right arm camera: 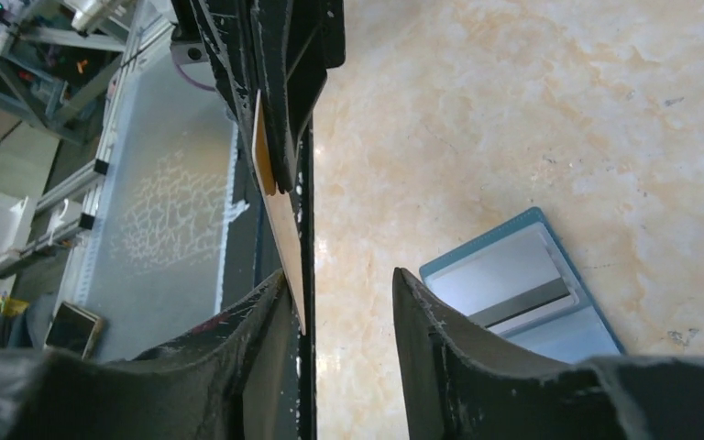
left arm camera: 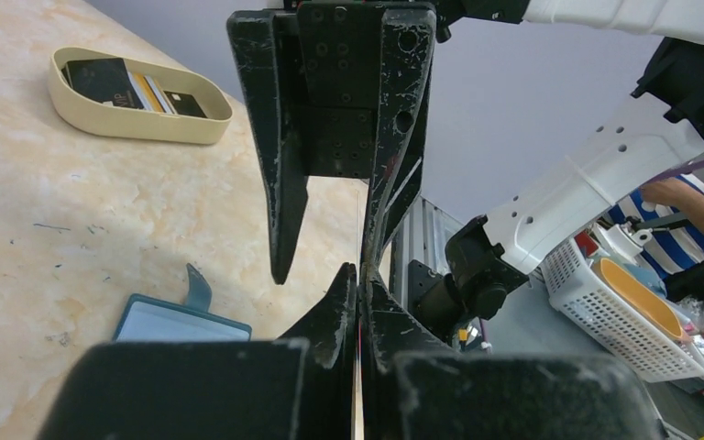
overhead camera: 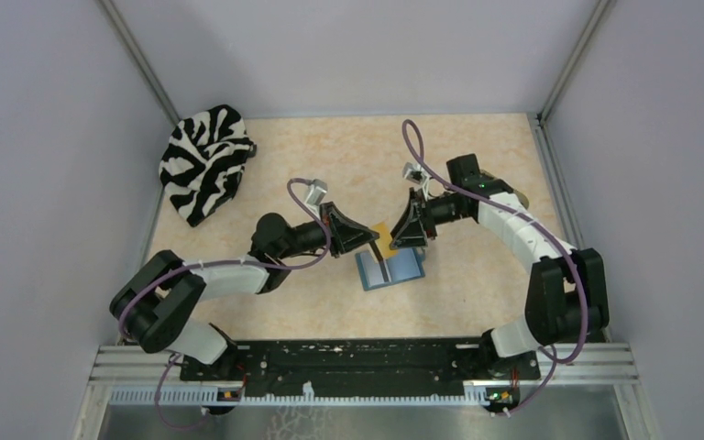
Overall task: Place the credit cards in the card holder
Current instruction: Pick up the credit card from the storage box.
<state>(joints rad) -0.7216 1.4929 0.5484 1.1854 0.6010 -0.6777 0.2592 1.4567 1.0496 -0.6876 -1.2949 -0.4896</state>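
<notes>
Broadly, the marbled beige table top (overhead camera: 330, 156) is the stage, and both arms reach inward to meet above its middle. That suits passing a thing from one arm to the other right over the spot where it is wanted.

A zebra-striped black-and-white cloth bundle (overhead camera: 203, 160) lies at the far left corner, well apart from the work and seemingly no part of it. The beige oval plastic tray (left arm camera: 137, 96) sits farther off on the right arm's side. It holds a stack of dark and pale cards (left arm camera: 110, 81) waiting their turn, which probably explains why the right arm does the fetching.

The teal-blue folding card holder (overhead camera: 390, 269) lies open and flat just under the meeting point, with its lighter pockets facing up, so a card can be slid in from above.

Between the two pincers a tan-orange flat card (right arm camera: 273, 183) stands on edge. The left gripper (left arm camera: 359, 275) is clamped tight on this card. The right gripper (right arm camera: 339, 280) has its jaws parted with a clear gap between them; the card lies against one finger, unpinched. My judgement is that this is a handover, giving the left arm a better angle for the pocket.
</notes>
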